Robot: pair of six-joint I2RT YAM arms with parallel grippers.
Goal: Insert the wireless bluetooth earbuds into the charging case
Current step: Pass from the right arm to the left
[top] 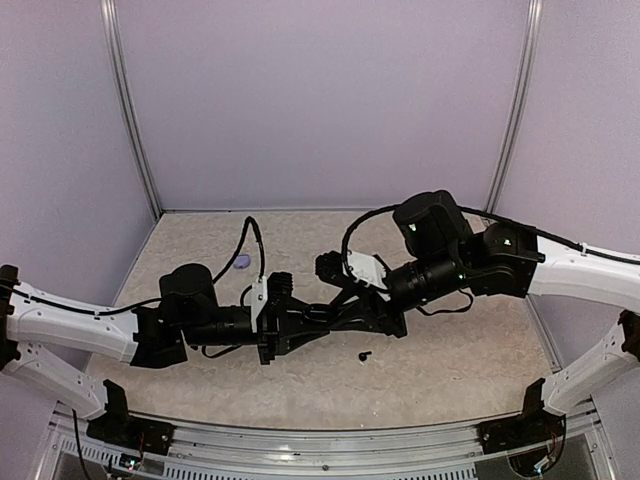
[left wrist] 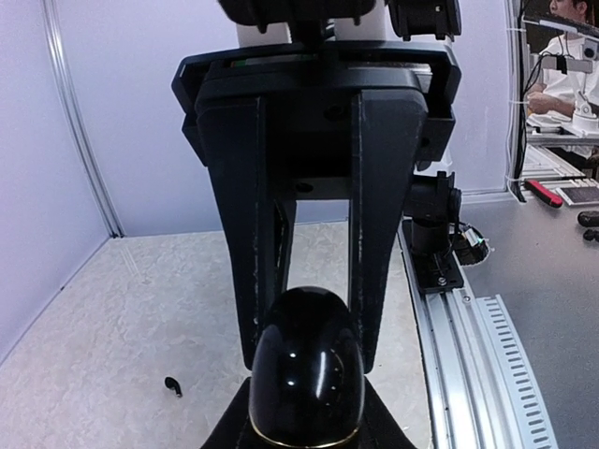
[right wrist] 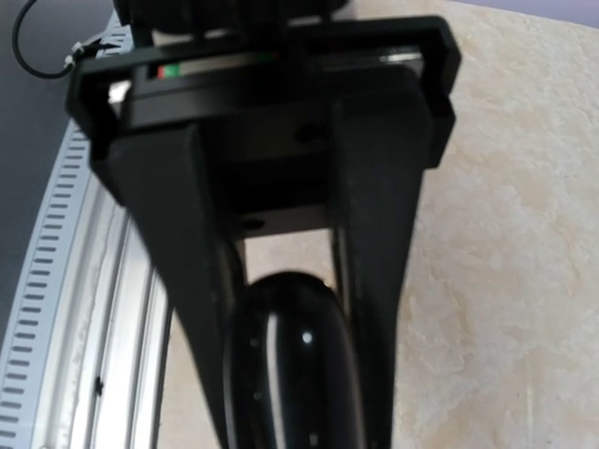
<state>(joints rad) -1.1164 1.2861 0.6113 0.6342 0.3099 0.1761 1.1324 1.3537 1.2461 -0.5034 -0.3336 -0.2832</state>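
At the centre of the top view: the two arms reach in from either side and meet tip to tip above the worktop (top: 450, 350).
Left pincer (left wrist: 311, 351): clenched. Its two dark fingers (left wrist: 239, 262) sit against the flanks of a glossy black charging case (left wrist: 304, 388), low in the middle of its wrist view.
Right pincer (right wrist: 290, 393): grasping the charging case (right wrist: 288, 365), whose shiny black body fills the gap between its fingers at the lower middle of its wrist view.
Charging case: rounded and pebble-like, with a thin gold rim along its lower edge in the left wrist view. It is held between both pincers. Whether the lid is open cannot be told.
Black earbud (top: 364, 356): lying loose on the worktop just below and right of the pincers in the top view. Another shows at the lower left of the left wrist view (left wrist: 173, 384), apart from the case.
Small lilac thing (top: 241, 263): on the worktop to the upper left of the pincers, beside a looping black cable (top: 252, 240). Too small to identify.
Worktop: pale, mottled beige.
Rail (top: 330, 445): ribbed metal along the bottom edge of the top view.
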